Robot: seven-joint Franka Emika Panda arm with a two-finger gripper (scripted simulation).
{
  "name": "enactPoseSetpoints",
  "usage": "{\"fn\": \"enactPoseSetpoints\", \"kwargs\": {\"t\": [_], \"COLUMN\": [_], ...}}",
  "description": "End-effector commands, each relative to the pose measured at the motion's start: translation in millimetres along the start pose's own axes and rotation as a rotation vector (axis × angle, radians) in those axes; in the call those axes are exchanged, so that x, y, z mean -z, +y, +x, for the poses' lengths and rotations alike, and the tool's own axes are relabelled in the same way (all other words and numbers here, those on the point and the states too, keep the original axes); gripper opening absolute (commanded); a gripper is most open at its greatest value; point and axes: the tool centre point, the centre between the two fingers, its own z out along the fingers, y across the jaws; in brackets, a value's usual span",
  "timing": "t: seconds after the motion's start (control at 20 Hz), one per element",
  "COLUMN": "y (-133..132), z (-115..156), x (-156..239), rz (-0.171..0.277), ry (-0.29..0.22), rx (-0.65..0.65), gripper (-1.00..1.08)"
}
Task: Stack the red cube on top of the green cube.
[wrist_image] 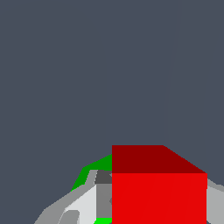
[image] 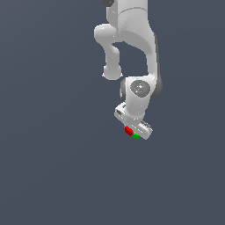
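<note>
Gripper (image: 133,132): your fingers (wrist_image: 78,205) clamp the red cube (image: 128,130), held so it can be carried | red cube sits just beside, possibly over, the green cube (image: 136,136) | contact between them: you cannot tell | judged step: align, lower.

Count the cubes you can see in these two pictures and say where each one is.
2. The red cube sits at the claw, toward the exterior view's left. The green cube lies right beside it, toward the right, partly hidden in the wrist view.
</note>
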Motion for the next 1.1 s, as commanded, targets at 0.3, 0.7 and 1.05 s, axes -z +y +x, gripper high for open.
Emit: {"fn": "enactPoseSetpoints", "kwargs": {"t": [0.3,0.7,1.05], "y": [-28,-29,-29], "z": [-32,-31,-31], "x": [-8,-8,-8], "rz": [0.001,0.001,0.001], "ry": [0.001,0.001,0.001], "rx": [-0.002,-0.002,-0.002], "gripper": [-1.0,1.0,1.0]}}
